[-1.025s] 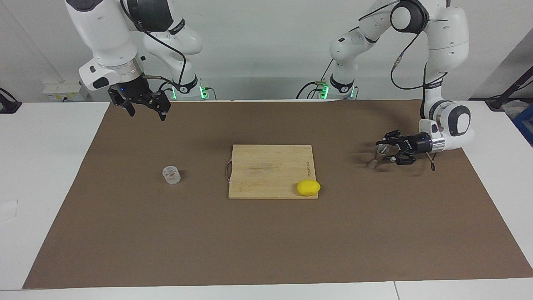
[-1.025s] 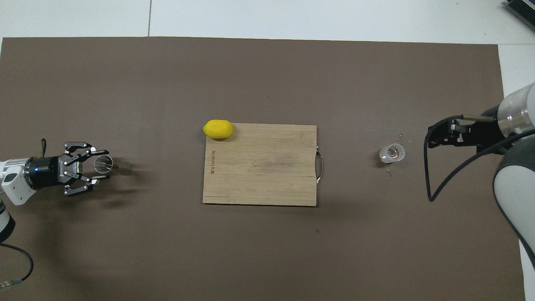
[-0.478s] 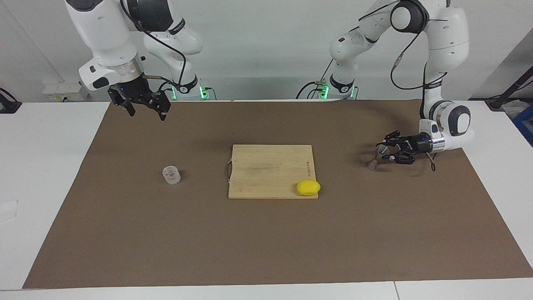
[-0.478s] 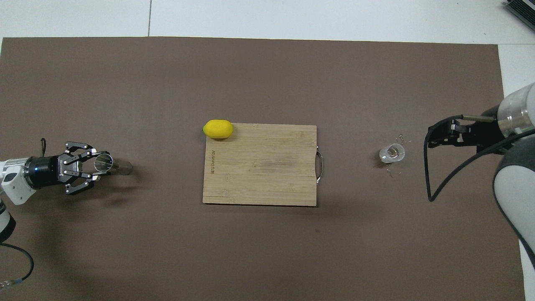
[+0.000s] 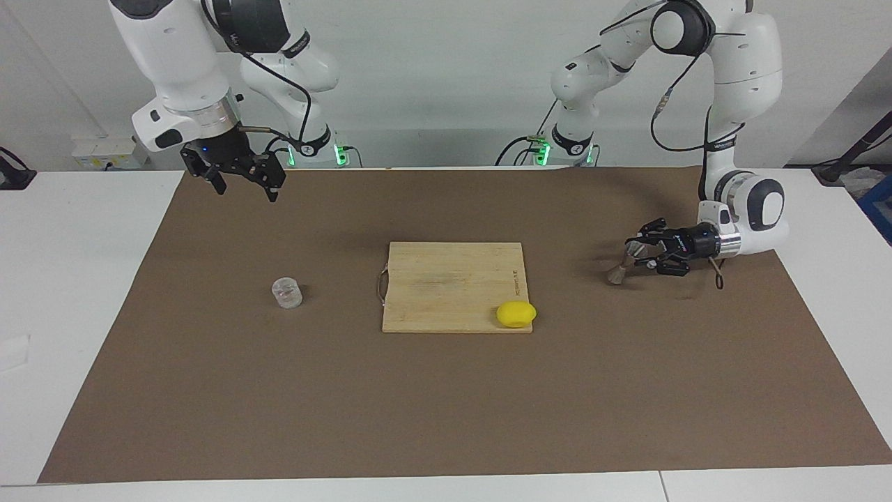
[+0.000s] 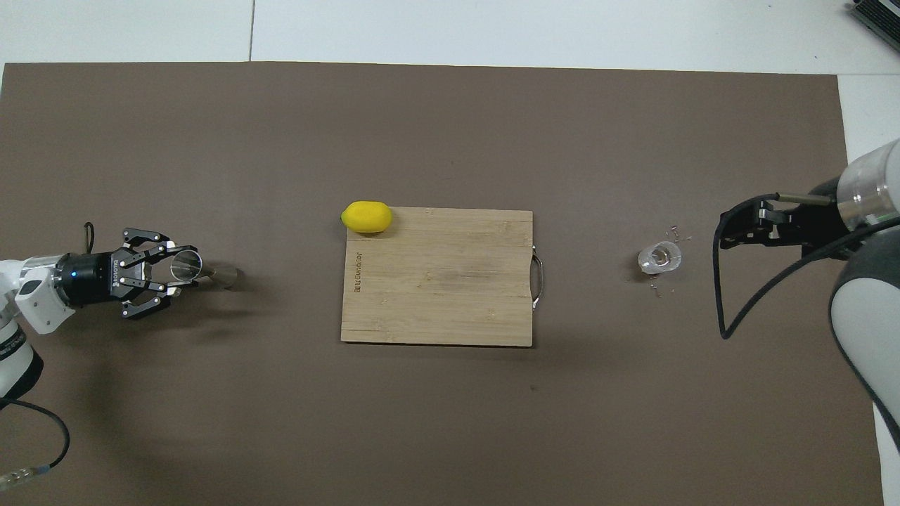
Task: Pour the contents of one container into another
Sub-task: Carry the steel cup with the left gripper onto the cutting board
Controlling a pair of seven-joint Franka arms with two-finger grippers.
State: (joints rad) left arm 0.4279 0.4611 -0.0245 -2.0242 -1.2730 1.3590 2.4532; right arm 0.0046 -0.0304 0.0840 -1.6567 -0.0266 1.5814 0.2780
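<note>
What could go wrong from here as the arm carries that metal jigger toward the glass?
1. The left end effector grips the grey hourglass-shaped steel jigger sideways and tilted, so it may slip.
2. The clear glass tumbler stands toward the right arm's end; carrying across risks clipping the yellow lemon on the wooden cutting board.

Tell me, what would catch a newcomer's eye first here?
Probably the yellow lemon on a corner of the wooden cutting board at mid-table. Next, the left gripper, shut on the steel jigger at its end. The glass tumbler stands alone toward the right arm's end.
</note>
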